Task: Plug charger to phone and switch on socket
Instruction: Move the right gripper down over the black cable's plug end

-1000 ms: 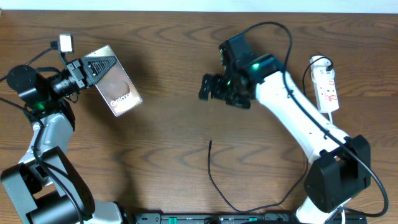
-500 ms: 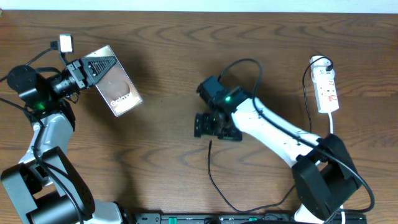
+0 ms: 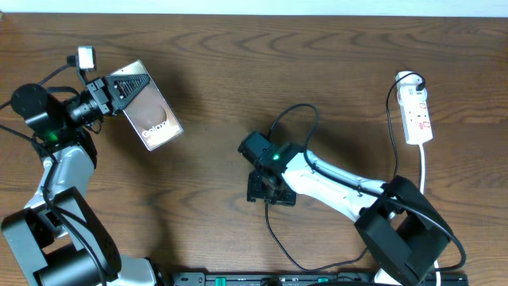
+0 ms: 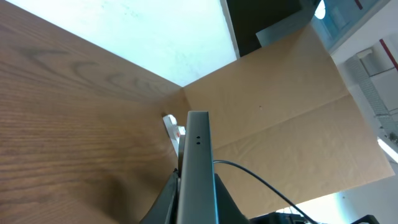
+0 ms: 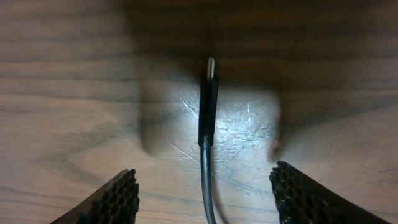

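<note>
My left gripper (image 3: 119,86) is shut on the bronze phone (image 3: 151,111) with white "Galaxy" lettering and holds it tilted above the table's left; in the left wrist view the phone (image 4: 198,162) shows edge-on between the jaws. My right gripper (image 3: 268,189) is open, low over the charger's plug tip (image 5: 208,102), which lies on the table between the two fingers (image 5: 115,199). The thin black charger cable (image 3: 278,242) runs from there toward the front edge. The white socket (image 3: 417,114) lies at the far right.
A white round plug (image 3: 406,79) sits at the socket's far end, with a black lead running toward the front. A brown cardboard panel (image 4: 280,118) stands beyond the table in the left wrist view.
My right gripper has moved from the table's upper middle toward the front and left, down over the charger's plug tip. The left arm and phone have barely moved.
</note>
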You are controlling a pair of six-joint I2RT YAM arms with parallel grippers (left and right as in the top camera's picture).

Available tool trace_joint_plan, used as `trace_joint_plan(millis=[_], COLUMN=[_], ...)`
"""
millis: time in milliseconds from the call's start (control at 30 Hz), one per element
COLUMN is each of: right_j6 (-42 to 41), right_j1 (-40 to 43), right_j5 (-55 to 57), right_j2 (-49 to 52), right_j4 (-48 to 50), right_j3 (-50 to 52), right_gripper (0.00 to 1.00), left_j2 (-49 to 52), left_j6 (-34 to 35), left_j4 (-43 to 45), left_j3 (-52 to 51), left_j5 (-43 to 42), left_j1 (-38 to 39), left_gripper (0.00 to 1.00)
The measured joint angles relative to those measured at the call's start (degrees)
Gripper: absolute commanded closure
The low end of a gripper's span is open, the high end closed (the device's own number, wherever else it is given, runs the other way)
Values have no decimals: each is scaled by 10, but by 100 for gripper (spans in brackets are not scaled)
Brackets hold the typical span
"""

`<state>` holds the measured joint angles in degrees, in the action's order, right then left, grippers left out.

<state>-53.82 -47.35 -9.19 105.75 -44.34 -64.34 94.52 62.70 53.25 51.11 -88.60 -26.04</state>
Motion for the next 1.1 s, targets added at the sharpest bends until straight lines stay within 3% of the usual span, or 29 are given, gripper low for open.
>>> trace_joint_plan(millis=[733,867,1100], right_j6=[-13,-12,-15], right_j1=[31,34,34], right_j5=[12,11,11], right_j2=[12,14,16], right_j4=[30,31,32], right_j3=[1,1,1], right_gripper=[60,79,92], left_j2=[0,0,0], left_j6=[-2,-2,-2], left_j4=[-3,-3,-3], left_j3=[0,0,0], left_j5=[0,0,0], left_j1=[0,0,0], left_gripper=[93,93,93])
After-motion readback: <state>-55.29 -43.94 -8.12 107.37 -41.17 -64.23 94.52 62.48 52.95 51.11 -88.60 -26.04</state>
